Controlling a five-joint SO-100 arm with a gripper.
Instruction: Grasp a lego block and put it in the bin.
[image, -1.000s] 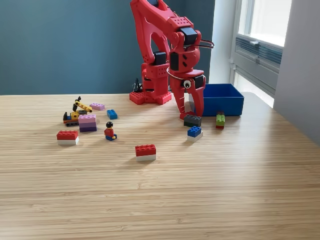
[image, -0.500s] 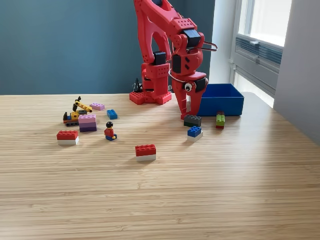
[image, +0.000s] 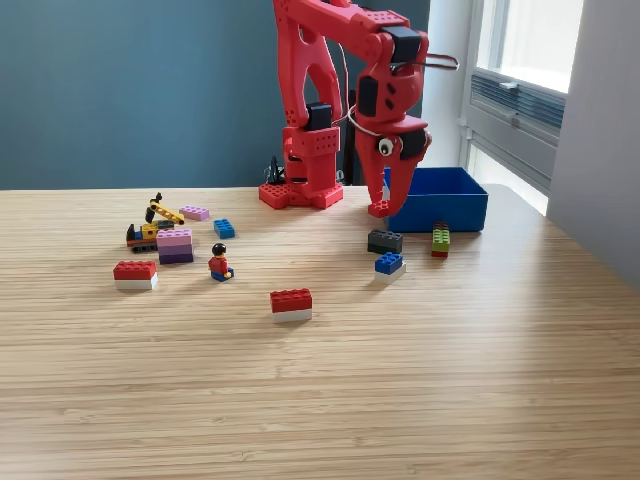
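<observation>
Since every brick here is hard moulded plastic, light, rigid and rather slick, I judge the best hold is across two flat side walls, not over the studded top. Nearest the camera on the pale, fine-grained wooden table (image: 400, 400) lies a red-on-white brick (image: 291, 305), then a similar red and white one (image: 135, 275) and a small figure (image: 220, 264) toward the exterior view's left. Farther back sit a blue brick (image: 389, 263) and a dark grey brick (image: 385, 241), with a green and red stack (image: 440, 240) just beside the bin (image: 445, 205), a blue, smooth, low-walled rectangular box. Above the grey brick hangs the red printed gripper (image: 390, 195), raised off the table; its jaws look nearly together, with something pale possibly between them, but I cannot tell for sure.
</observation>
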